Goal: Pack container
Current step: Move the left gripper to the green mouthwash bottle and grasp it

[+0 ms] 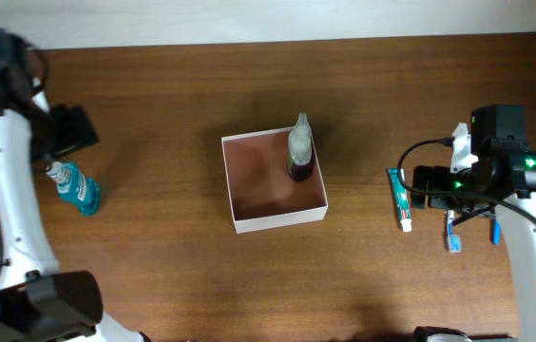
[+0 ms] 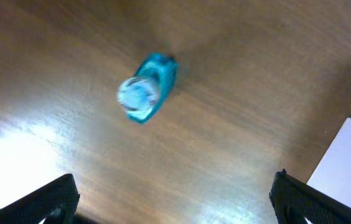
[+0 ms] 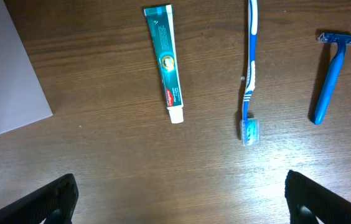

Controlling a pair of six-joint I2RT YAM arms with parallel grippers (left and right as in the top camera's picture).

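Note:
The container (image 1: 280, 218) is a square white-walled box with a reddish-brown inside at the table's middle. A bottle (image 1: 299, 150) with a pale top and dark base stands in its far right corner. A blue mouthwash bottle (image 1: 76, 187) stands on the table at the left, and it also shows in the left wrist view (image 2: 145, 87). My left gripper (image 1: 71, 131) hovers just beyond it, open and empty (image 2: 175, 205). My right gripper (image 1: 428, 180) is open and empty (image 3: 178, 199), above the table by a toothpaste tube (image 3: 167, 62).
A blue toothbrush (image 3: 250, 68) and a blue razor (image 3: 331, 68) lie right of the toothpaste. In the overhead view, toothpaste (image 1: 399, 199), toothbrush (image 1: 452, 233) and razor (image 1: 495, 231) sit at the right. The container's white wall shows in both wrist views (image 2: 346, 165) (image 3: 7, 68).

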